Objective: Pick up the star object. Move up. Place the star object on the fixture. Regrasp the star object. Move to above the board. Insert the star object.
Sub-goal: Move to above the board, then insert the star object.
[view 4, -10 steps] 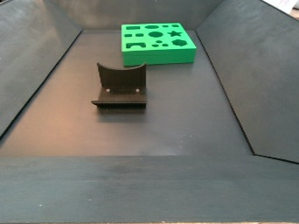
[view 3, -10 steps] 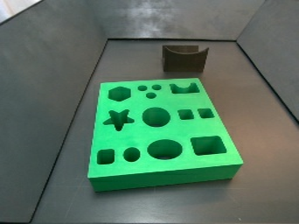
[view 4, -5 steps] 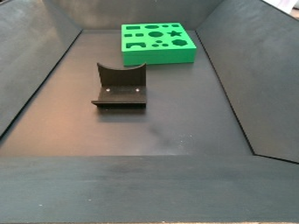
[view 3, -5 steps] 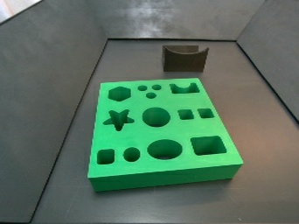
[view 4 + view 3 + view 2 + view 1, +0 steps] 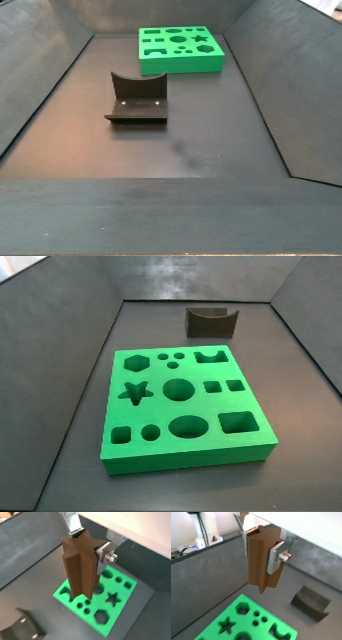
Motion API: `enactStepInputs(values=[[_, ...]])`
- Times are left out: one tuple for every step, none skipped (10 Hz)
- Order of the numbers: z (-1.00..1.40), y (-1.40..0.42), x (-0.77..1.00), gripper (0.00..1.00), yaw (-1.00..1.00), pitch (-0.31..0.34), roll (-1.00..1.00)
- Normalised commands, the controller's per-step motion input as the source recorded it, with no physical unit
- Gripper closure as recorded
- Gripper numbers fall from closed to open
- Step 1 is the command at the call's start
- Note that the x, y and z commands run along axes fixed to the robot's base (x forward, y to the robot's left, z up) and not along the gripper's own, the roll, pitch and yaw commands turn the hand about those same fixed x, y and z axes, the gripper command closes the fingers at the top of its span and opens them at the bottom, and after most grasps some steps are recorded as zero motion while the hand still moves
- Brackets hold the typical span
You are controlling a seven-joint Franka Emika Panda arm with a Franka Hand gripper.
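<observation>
Even, fairly bright overhead light gives soft sheen on the dark floor [image 5: 201, 150] and only faint shadows beside the board [image 5: 187, 406], while both wrist views are grainier, the gripper [image 5: 261, 537] close and slightly blurred.

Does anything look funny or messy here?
Nothing stands out. The gripper holds the star object high above the board. The board's holes are empty, and the fixture stands bare on the floor.
</observation>
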Motion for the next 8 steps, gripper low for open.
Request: enactStepInputs(values=[[0.01,-0.08,-0.08,1.00,-0.02,-0.067,-0.39],[0.01,-0.05,-0.06,1.00,-0.02,-0.048,-0.25],[-0.05,-0.02,0.00,1.00,0.00,-0.007,0.00],[-0.12,0.00,-0.03,1.00,0.00,-0.010,0.00],[-0.22,0.00,-0.22,1.00,0.00,-0.054,0.00],[-0.29,-0.01,-0.25,1.00,0.00,-0.059,0.00],[-0.33,-0.07,-0.11,1.00,0.00,-0.013,0.00],[-0.33,-0.09,-0.19,1.00,0.00,-0.046,0.00]])
